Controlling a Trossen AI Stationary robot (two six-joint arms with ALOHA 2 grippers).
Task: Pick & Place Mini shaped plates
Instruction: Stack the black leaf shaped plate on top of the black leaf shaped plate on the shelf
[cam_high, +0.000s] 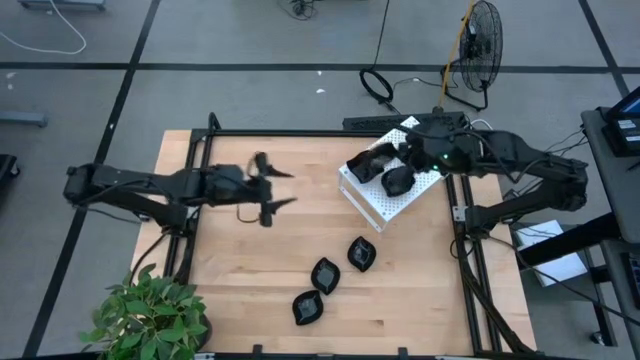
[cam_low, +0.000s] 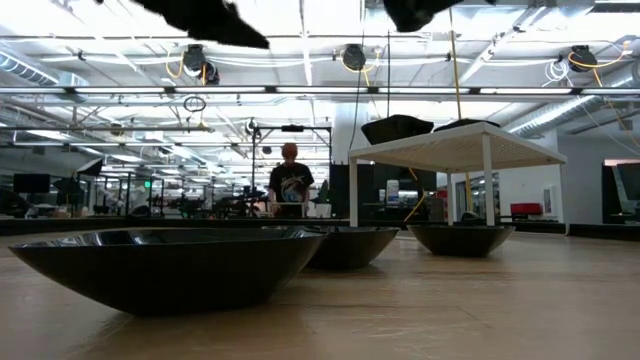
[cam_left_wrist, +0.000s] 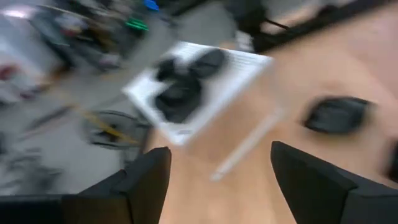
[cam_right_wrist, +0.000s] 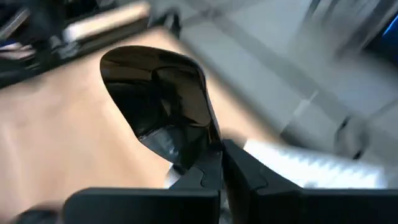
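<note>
While the room behind is a big open hall with ceiling pipes and lights, the wooden table (cam_high: 260, 270) sits on grey floor tiles, with a fan (cam_high: 481, 50) and cables beyond its far edge and a potted plant (cam_high: 150, 318) at the near left corner. White perforated box (cam_high: 385, 192) stands on the table's far right part, upside down on legs per the low view, with two black plates (cam_high: 385, 170) on top. Three more mini plates (cam_high: 335, 278) lie in a diagonal row on bare wood, near side, well apart from the box.

Left gripper (cam_high: 268, 189) hangs over the table's far left-centre, fingers spread wide, nothing between them; nothing blocks its path to the box. Right gripper (cam_right_wrist: 214, 163) is over the box, fingers pinched shut on the rim of one glossy black plate (cam_right_wrist: 158, 99).

High view hides that grip under the arm; the right wrist view shows the held plate best. Left wrist view shows the box top and a loose plate (cam_left_wrist: 339, 114) on the wood, blurred. Low view alone shows a person (cam_low: 291, 180) standing far back.
</note>
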